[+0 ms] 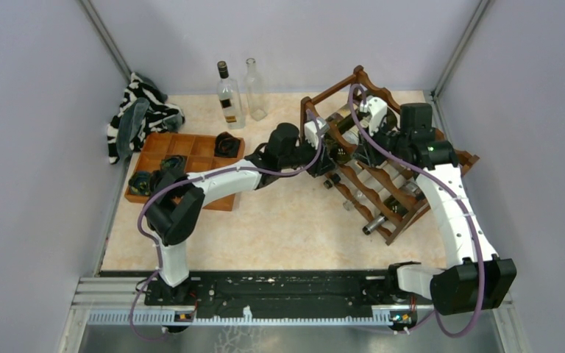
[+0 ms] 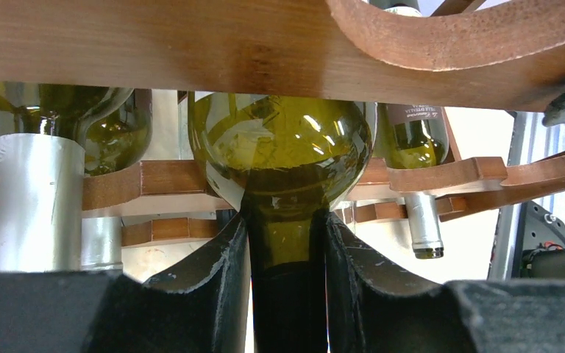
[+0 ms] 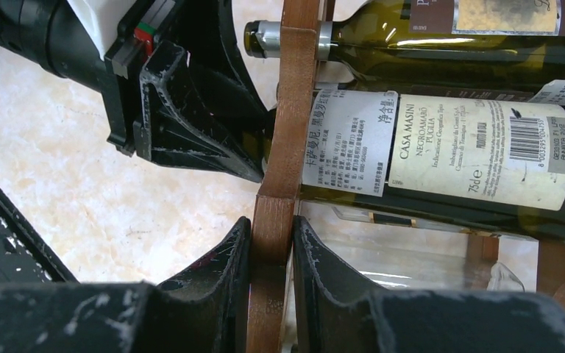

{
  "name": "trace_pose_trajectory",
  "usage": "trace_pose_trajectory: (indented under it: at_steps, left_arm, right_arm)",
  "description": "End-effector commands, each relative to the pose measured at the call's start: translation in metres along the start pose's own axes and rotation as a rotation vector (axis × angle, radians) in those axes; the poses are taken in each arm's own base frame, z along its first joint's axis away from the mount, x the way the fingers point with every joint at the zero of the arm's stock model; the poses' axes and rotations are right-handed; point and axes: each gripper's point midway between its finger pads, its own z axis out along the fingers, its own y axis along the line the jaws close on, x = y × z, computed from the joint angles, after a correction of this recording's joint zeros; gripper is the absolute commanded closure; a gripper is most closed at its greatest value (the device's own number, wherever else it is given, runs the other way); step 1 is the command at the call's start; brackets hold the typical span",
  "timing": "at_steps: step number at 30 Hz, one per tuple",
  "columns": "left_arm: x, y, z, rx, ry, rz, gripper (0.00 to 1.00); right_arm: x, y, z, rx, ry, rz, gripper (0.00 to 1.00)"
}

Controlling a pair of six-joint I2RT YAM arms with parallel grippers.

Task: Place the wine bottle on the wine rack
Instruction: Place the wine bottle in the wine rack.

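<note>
The wine bottle is dark green glass and lies on its side in the dark reddish-brown wine rack, under a wavy rail. My left gripper is shut on its neck at the rack's left side. In the right wrist view the same bottle shows its white labels, with the left gripper's fingers at its neck end beyond the rail. My right gripper is shut on a wooden rail of the rack, reaching over the rack's top.
Other bottles lie in the rack. A dark-capped bottle and a clear bottle stand at the back. An orange-brown compartment tray holds dark items at left, beside a black-and-white cloth.
</note>
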Motion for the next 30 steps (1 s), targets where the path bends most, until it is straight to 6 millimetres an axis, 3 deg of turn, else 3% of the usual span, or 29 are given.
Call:
trace_pose_trajectory:
  at_steps: [1, 3, 11, 15, 20, 30]
  left_arm:
    - [-0.049, 0.001, 0.004, -0.036, -0.134, 0.085, 1.0]
    - [-0.048, 0.003, 0.006, -0.046, -0.125, 0.087, 1.0]
    - [-0.047, 0.005, 0.011, -0.05, -0.099, 0.074, 1.0]
    - [-0.045, 0.006, 0.014, -0.054, -0.083, 0.058, 1.0]
    - [-0.044, 0.006, 0.017, -0.055, -0.076, 0.04, 1.0]
    - [-0.044, 0.004, 0.021, -0.039, -0.069, 0.004, 1.0]
  right_arm:
    - [-0.022, 0.01, 0.004, -0.055, -0.098, -0.017, 0.84]
    - [-0.023, 0.01, 0.004, -0.053, -0.101, -0.018, 0.81]
    - [-0.03, 0.015, -0.004, -0.063, -0.126, -0.017, 0.43]
    - [-0.043, 0.018, -0.014, -0.081, -0.162, -0.009, 0.3]
    - [-0.054, 0.011, -0.03, -0.058, -0.197, -0.007, 0.23]
    - [-0.065, -0.016, -0.06, 0.013, -0.28, 0.074, 0.22]
